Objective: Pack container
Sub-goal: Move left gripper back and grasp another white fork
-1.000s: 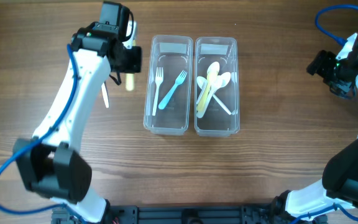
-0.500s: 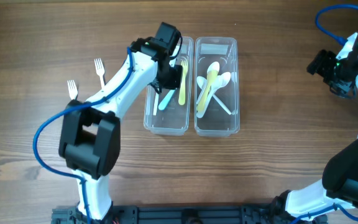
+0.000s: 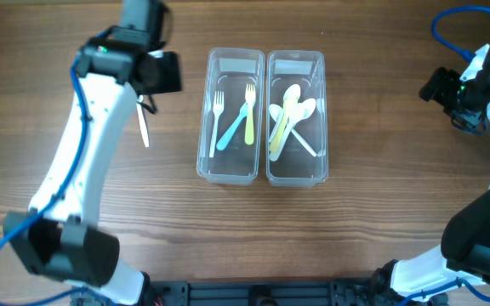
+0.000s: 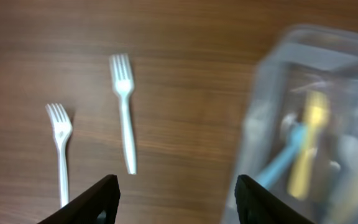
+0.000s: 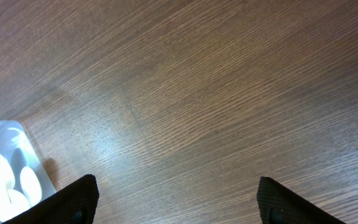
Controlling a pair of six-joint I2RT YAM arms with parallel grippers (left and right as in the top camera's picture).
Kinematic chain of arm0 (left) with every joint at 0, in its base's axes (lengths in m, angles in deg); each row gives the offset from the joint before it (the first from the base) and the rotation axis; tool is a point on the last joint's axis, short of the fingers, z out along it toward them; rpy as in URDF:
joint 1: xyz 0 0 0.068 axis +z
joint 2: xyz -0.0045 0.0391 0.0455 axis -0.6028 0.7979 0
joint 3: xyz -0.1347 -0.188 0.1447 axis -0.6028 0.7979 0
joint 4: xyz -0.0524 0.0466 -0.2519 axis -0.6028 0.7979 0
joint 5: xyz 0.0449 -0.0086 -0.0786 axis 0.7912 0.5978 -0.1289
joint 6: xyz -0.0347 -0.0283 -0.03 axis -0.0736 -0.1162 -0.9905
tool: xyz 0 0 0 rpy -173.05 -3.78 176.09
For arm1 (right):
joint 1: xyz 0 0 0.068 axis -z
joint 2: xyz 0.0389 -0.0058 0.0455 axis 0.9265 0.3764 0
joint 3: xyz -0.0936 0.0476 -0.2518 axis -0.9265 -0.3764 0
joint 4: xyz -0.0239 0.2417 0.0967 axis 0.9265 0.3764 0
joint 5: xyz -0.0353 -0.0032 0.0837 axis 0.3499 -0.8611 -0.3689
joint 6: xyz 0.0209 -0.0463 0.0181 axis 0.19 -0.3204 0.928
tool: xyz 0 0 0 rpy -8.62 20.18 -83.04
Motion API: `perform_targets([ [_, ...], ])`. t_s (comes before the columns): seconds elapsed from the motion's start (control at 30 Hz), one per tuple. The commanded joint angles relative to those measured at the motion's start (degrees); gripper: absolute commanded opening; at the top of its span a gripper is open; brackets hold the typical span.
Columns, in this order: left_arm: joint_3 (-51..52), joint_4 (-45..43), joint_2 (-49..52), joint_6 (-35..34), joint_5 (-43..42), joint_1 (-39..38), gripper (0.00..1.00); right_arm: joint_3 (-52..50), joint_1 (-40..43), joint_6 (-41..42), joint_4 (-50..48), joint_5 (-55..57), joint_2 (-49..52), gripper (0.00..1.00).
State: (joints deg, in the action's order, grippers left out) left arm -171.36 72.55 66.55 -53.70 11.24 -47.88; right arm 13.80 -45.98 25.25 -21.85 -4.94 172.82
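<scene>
Hovering my left end effector part open and empty above the desk, I'd centre its fingers across the handle of the nearer white fork and descend squarely. Beside it stands the fork container, three forks inside. Blur smears that container at the wrist; overhead, my arm hides the second fork.

Left wrist view: the left container, at three o'clock, is motion-blurred and cut off by the edge. Overhead, the left arm hides the tines of a white fork. Right wrist view crops the right container at eight o'clock.
</scene>
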Motion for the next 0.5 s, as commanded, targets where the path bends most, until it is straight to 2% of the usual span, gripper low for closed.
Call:
perform_targets([
  [0.0, 5.18, -2.43, 8.57, -0.13, -2.93, 7.13, 0.62, -0.17, -0.20, -0.35, -0.44, -0.50, 0.52, 0.82],
  [0.1, 5.68, -4.09, 14.36, 0.42, -3.63, 11.08, 0.64, -0.17, -0.20, -0.37, -0.72, -0.52, 0.52, 0.87],
  [0.17, 5.68, -6.10, 18.67, 3.72, -7.74, 12.96, 0.65, -0.17, -0.20, -0.39, -1.01, -0.50, 0.52, 0.99],
  [0.37, 5.68, -10.21, 23.17, 7.45, -7.80, 13.35, 0.69, -0.17, -0.20, -0.42, -1.03, -0.50, 0.52, 0.99],
  [0.47, 5.68, -12.98, 23.71, 8.59, -7.80, 13.35, 0.67, -0.17, -0.20, -0.42, -1.01, -0.50, 0.52, 0.99],
])
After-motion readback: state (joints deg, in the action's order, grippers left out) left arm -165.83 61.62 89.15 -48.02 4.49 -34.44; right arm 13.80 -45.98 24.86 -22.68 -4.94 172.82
